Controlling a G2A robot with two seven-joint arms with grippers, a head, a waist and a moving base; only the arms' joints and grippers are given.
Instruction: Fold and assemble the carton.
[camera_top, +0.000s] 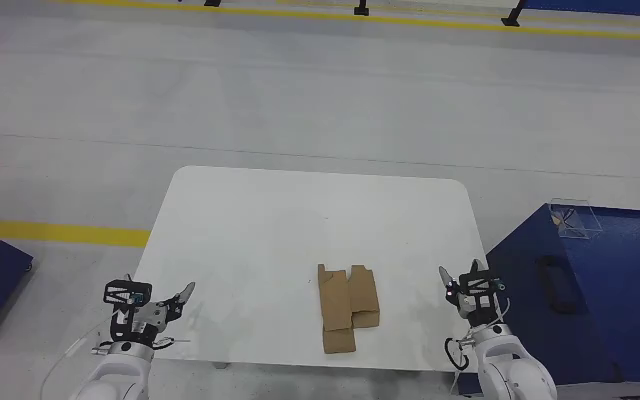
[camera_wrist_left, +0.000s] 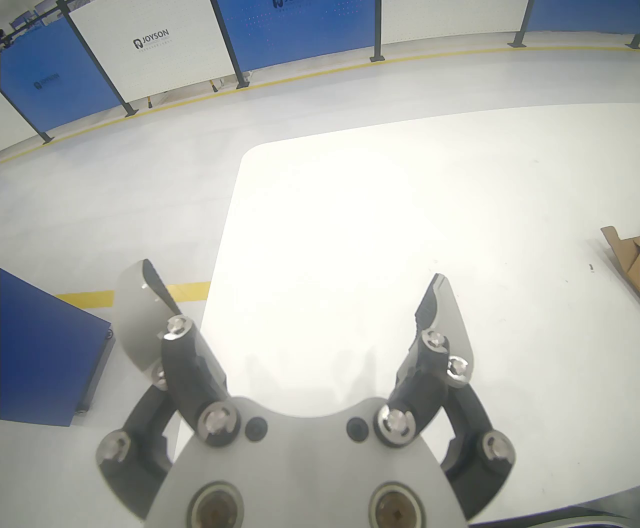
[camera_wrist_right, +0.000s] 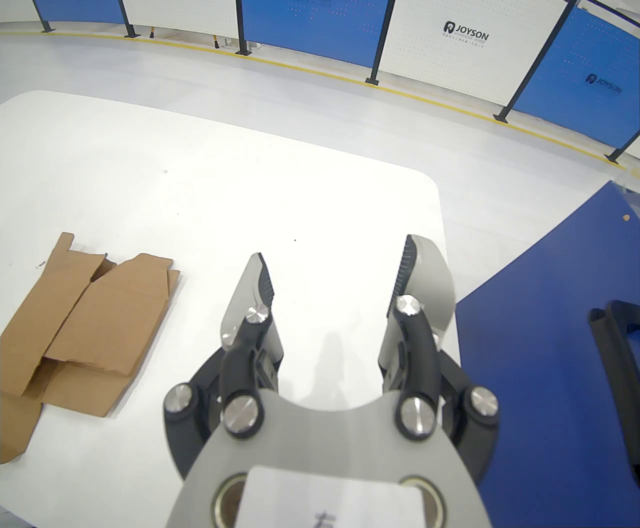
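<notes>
White table (camera_top: 300, 220) bears the carton (camera_top: 345, 305) near its edge; left pincer (camera_top: 160, 290) and right pincer (camera_top: 461, 272) gape wide.

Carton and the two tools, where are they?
carton (camera_top: 345, 300), top view, middle of the flat cardboard.
left tool (camera_wrist_left: 291, 271), left wrist view, midway between its fingertips.
right tool (camera_wrist_right: 335, 249), right wrist view, midway between its fingertips.

Top view: overhead, looking down on the bench (camera_top: 300, 220). Wrist views: close behind the left claw (camera_wrist_left: 291, 271) and right claw (camera_wrist_right: 333, 248), facing across the bench; all share the carton (camera_wrist_right: 85, 320).
</notes>
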